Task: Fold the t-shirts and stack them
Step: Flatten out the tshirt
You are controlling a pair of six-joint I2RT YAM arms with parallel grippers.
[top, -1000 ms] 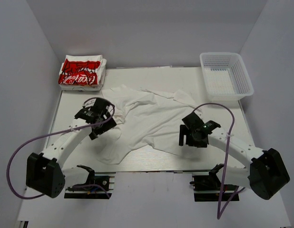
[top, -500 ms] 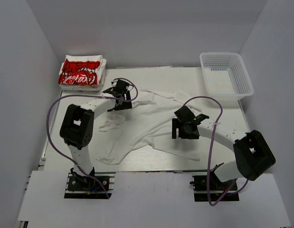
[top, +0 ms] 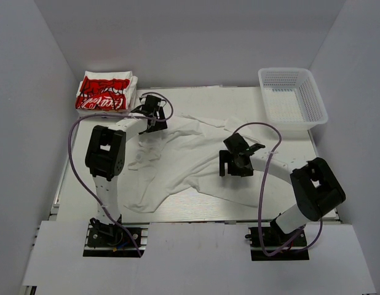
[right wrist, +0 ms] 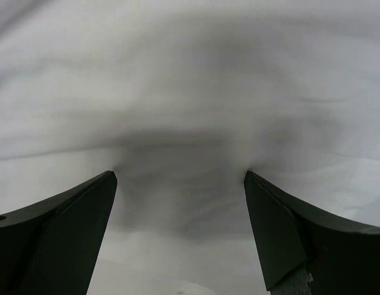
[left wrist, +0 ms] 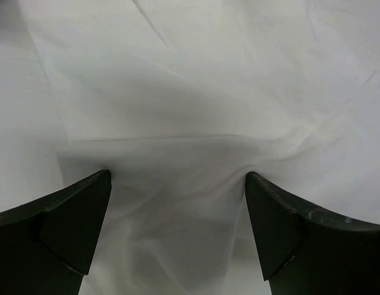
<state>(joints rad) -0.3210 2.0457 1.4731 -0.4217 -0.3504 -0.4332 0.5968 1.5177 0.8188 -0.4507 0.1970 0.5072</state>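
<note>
Top external: my left hand (top: pixel 154 117) and right hand (top: pixel 232 169) sit released, wide over the crumpled shirt (top: pixel 190 153), likely positioned to pinch fabric.

I work between plain white panels: a smooth white back wall (top: pixel 190 43), a white left wall (top: pixel 24 123) and a white right wall (top: pixel 362 153). My flat white rectangular bench (top: pixel 202 98) lies between them under even, soft light.

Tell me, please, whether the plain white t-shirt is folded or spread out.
Spread out: the plain white t-shirt lies loose and wrinkled across the table, unlike the folded printed stack at the far-left corner.
</note>
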